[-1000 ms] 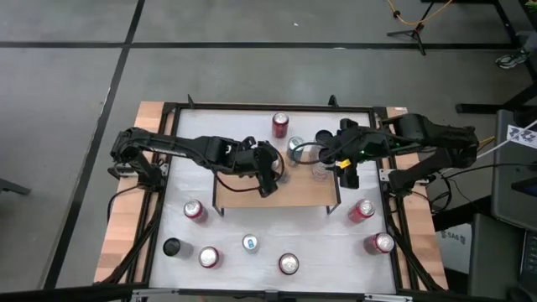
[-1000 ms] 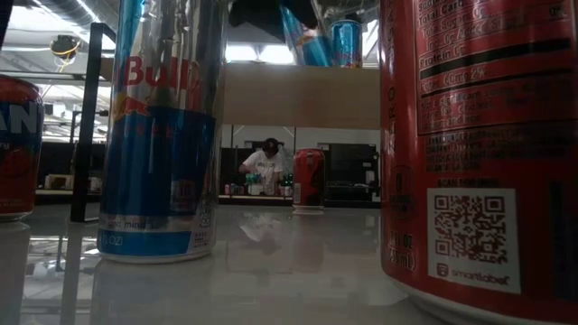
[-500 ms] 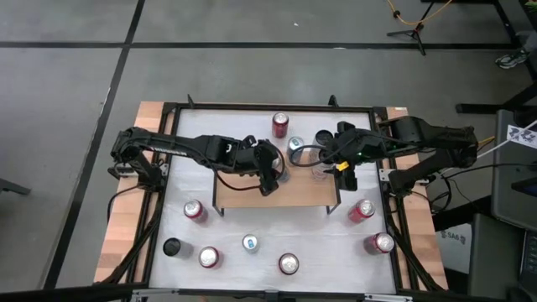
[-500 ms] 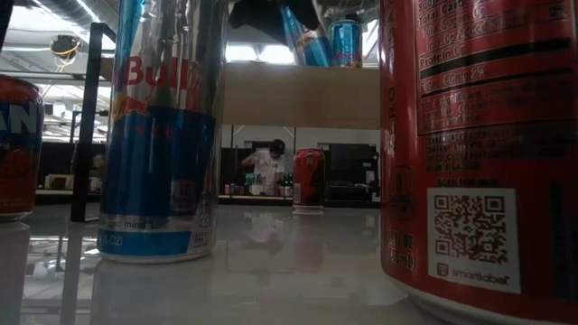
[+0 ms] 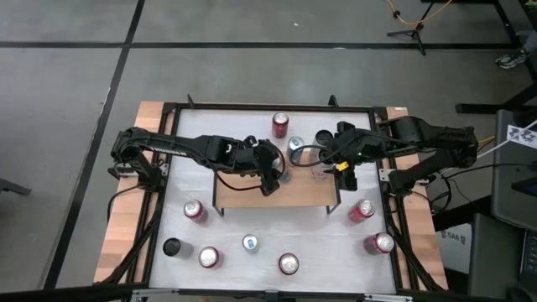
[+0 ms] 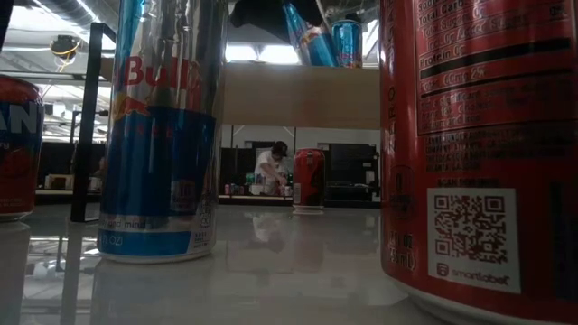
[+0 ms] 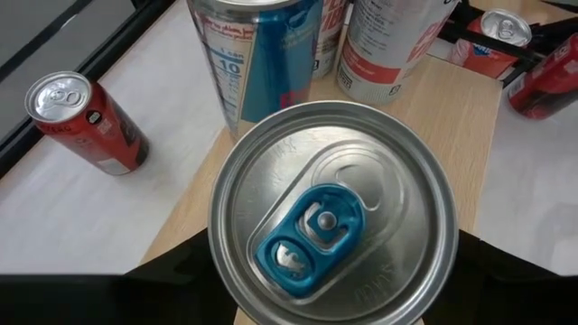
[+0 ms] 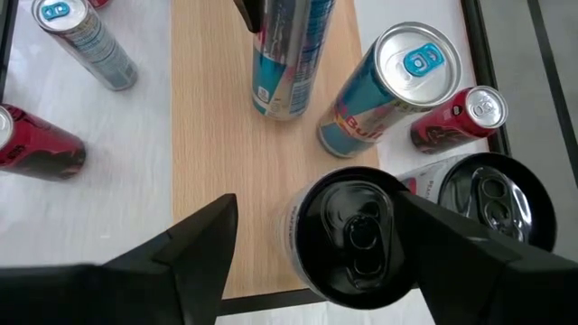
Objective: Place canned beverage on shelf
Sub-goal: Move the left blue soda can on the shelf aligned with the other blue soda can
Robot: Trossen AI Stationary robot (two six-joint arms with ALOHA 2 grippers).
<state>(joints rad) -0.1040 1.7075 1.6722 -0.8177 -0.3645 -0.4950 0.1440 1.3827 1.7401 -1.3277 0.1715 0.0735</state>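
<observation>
Left wrist view: my left gripper [image 7: 330,302] pinches the silver blue-tabbed can [image 7: 332,212] over the light wooden shelf [image 7: 470,117]; I hold it still. Right gripper [image 8: 312,248] straddles a black-topped can [image 8: 357,236]; grip unclear.

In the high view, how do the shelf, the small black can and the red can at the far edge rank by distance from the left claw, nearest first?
1. The shelf: directly below the left claw, which holds a blue-tab can over its middle.
2. The red can: at the table's far edge, beyond the shelf.
3. The black can: near the table's front left corner.
</observation>
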